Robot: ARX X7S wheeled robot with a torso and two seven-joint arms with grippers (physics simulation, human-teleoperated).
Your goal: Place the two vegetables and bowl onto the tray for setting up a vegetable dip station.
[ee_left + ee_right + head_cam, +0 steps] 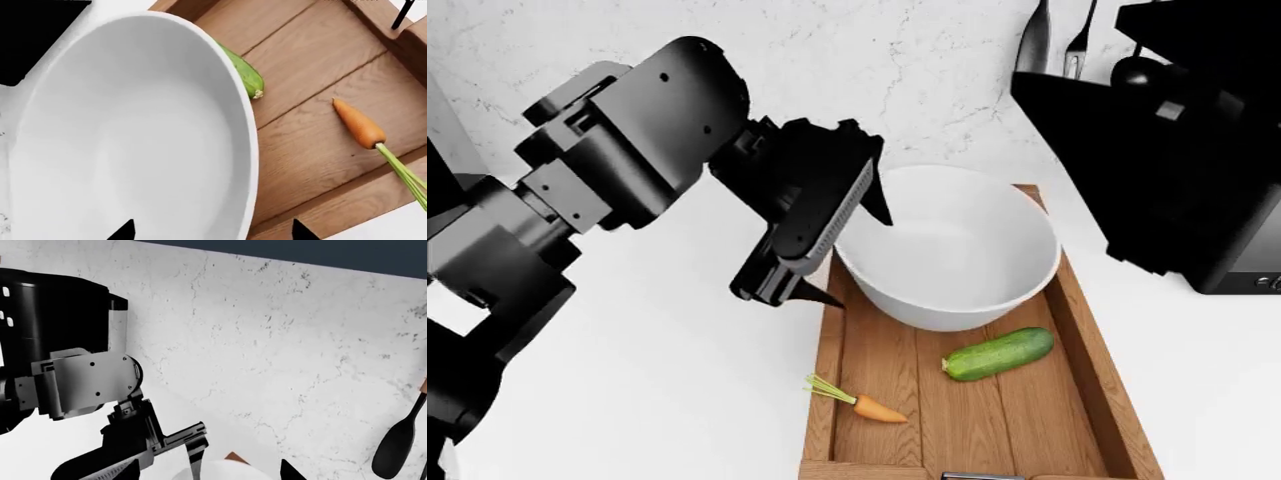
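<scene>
- Where the white counter [667, 400] meets the marble wall [934, 70], the left arm [614, 170] reaches in from the head view's left, the biggest thing in sight.
- Dark right arm [1188, 140] bulk fills the head view's right side; the right gripper itself is visible there, its dark fingers at the upper right, but in its wrist view only two dark tips show at the frame edge, so I cannot tell how its jaws stand.
- Tray [1094, 370]: it lies lengthwise away from the robot on the counter, planks bare at the near end.
- Bowl [954, 250]: upright, sitting on the tray's far end, its rim spanning about the tray's full width and overhanging the left side slightly.
- Left gripper [854, 250]: hanging at the bowl's left rim with jaws apart, one fingertip above the rim and the other outside the bowl, low by the tray's edge; whether either touches the bowl I cannot tell.
- Cucumber [998, 354]: lying on the planks just in front of the bowl, towards the tray's right side, angled.
- Carrot [878, 408]: on the planks at the near left, well apart from the cucumber, leafy top [825, 387] pointing to the tray's left side.
- Utensils [1054, 35]: hanging on the wall beyond the tray.
</scene>
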